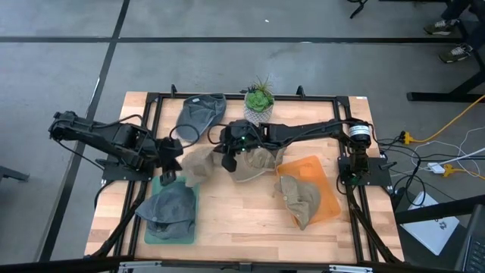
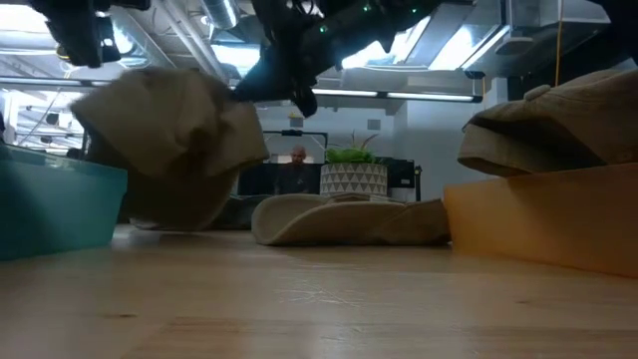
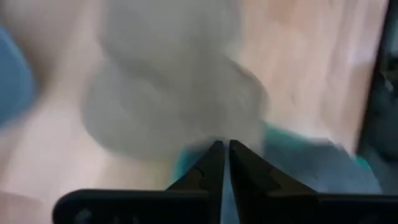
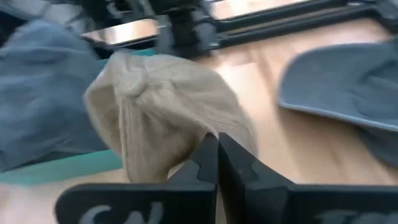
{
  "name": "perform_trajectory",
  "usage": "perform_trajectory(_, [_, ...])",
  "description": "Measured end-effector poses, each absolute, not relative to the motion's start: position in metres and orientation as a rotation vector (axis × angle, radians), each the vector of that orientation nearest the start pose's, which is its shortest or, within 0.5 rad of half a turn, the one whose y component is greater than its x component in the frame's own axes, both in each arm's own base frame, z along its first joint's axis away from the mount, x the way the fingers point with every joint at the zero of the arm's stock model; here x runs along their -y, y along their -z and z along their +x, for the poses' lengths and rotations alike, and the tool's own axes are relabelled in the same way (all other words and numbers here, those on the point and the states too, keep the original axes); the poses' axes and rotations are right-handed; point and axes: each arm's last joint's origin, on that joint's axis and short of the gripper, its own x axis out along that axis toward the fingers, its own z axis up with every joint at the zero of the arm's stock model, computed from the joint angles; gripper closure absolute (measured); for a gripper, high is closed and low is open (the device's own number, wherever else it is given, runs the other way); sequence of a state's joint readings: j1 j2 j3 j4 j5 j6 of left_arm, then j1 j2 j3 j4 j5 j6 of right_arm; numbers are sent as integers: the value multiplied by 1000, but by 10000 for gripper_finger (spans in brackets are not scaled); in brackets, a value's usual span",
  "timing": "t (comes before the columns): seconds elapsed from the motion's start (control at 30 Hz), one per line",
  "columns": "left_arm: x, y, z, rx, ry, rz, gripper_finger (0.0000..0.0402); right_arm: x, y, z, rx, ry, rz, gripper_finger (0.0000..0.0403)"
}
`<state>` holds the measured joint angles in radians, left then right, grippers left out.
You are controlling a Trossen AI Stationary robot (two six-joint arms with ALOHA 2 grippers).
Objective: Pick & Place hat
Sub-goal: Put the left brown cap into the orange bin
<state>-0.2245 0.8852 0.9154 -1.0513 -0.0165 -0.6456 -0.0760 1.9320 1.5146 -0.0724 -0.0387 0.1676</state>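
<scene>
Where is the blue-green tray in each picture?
High view: the teal tray sits at the table's lower left, under a grey hat.
Low view: only its wall, at the far left.
Left wrist view: a blurred patch next to grey cloth.
Right wrist view: a strip under the grey hat.
Shared landmark: the bunched tan hat beside it, also in the low and right wrist views.
</scene>
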Motion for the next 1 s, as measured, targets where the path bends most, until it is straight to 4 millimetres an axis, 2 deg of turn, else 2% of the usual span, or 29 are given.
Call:
perform_trajectory(0.23, [32,-295,146,-995,-148,-481,329,35,-258,444,-506,171,215,402])
perform_trajectory(0.47, [26,-305,158,-751,-316,-372,272,35,-260,445,-473,188,258,402])
perform_trajectory(0.6, [27,-311,169,-629,-291,-318,242,35,-261,445,-469,192,273,402])
perform_trajectory(0.7, [29,-309,178,-623,-268,-242,225,35,-263,447,-443,183,279,402])
perform_trajectory(1.0, [32,-286,200,-768,-307,-34,204,31,-266,448,-421,110,295,402])
